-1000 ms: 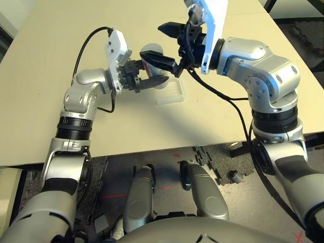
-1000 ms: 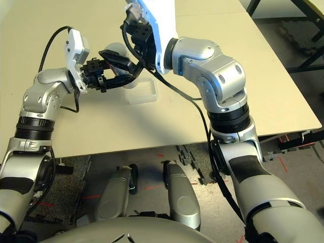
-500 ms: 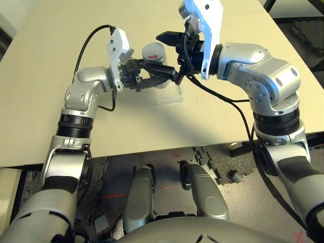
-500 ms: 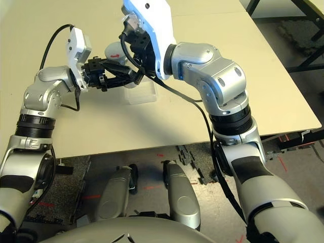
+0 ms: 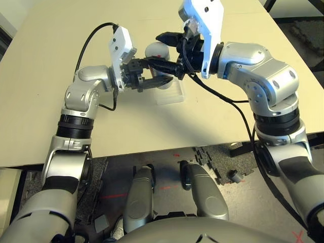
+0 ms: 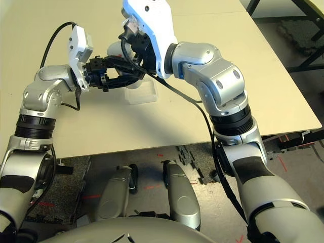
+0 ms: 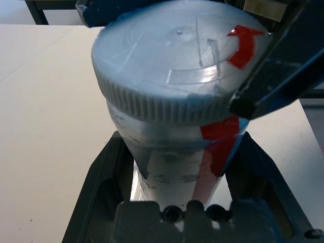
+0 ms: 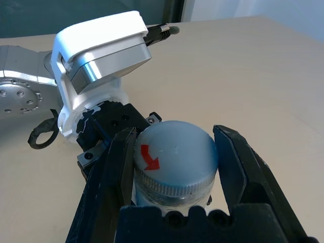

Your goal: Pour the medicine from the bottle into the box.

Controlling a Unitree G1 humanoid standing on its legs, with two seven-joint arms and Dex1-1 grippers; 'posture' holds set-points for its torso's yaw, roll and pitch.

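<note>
The left tool (image 5: pixel 152 81) reaches right and is clamped on the bottle (image 5: pixel 158 53), held above the tabletop (image 5: pixel 50 76). The right tool (image 8: pixel 174 152) reaches left, fingers around its cap (image 7: pixel 177 55). The box (image 5: pixel 172 93) lies just below.

Beige table (image 5: pixel 61 55), bare top. Below its near edge: dark floor (image 5: pixel 212 167) with red tape marks (image 5: pixel 114 195). Dark table leg (image 6: pixel 298 137) at the right.
</note>
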